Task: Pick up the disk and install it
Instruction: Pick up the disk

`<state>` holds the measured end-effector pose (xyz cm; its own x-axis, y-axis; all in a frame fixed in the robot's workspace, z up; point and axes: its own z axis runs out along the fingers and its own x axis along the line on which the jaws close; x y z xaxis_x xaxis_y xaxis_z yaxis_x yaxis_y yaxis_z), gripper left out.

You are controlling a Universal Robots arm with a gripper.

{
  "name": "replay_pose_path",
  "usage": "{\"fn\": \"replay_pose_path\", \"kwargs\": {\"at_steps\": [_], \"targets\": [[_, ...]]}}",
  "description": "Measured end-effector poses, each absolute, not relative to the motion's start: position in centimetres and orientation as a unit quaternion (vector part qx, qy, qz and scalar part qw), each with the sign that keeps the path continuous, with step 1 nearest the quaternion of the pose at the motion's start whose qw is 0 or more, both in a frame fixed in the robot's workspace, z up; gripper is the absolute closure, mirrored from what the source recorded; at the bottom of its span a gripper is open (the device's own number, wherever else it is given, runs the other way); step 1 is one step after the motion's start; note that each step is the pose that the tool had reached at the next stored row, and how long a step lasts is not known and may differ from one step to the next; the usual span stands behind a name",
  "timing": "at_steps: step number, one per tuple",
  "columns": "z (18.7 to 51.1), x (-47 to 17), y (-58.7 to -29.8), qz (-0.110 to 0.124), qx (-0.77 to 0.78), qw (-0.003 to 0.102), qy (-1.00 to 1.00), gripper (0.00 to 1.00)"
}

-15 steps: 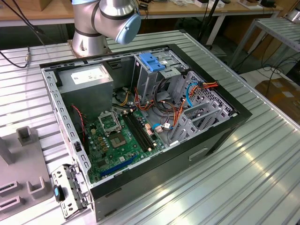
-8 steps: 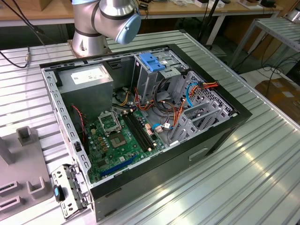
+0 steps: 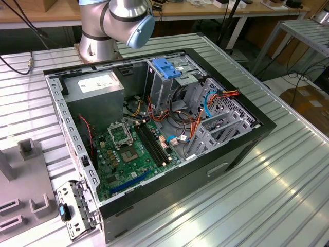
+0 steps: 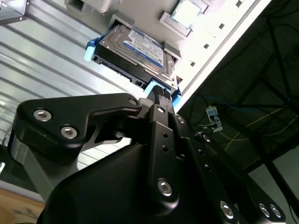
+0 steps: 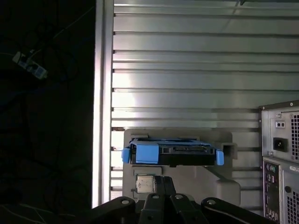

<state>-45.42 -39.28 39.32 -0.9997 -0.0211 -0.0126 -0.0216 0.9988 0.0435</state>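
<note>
The disk [image 4: 133,49] [image 5: 182,154] is a flat dark drive with a blue-and-white label and bright blue rails and tabs. It rests on a pale grey fixture [image 5: 205,182] on the ribbed aluminium table. In both wrist views my black gripper [image 4: 160,95] [image 5: 163,181] hangs just short of the disk's near edge, close to a blue tab. Its fingers are shut together with nothing between them. The open computer case [image 3: 169,190] lies on its side in the exterior view, with the motherboard and cables exposed.
Inside the case stands a grey metal cage with a blue top handle [image 3: 167,68]. The arm's base [image 3: 115,23] rises behind the case. Grey fixtures [image 3: 25,175] sit at the exterior view's left. The table edge [image 5: 100,93] drops off beside the disk, and the case's rear panel [image 5: 280,154] is nearby.
</note>
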Motion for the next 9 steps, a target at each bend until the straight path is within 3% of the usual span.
{"fn": "replay_pose_path", "kwargs": {"at_steps": [9], "targets": [[39.33, -45.42, -39.28, 0.022, -0.07, 0.005, 0.997, 0.89]]}}
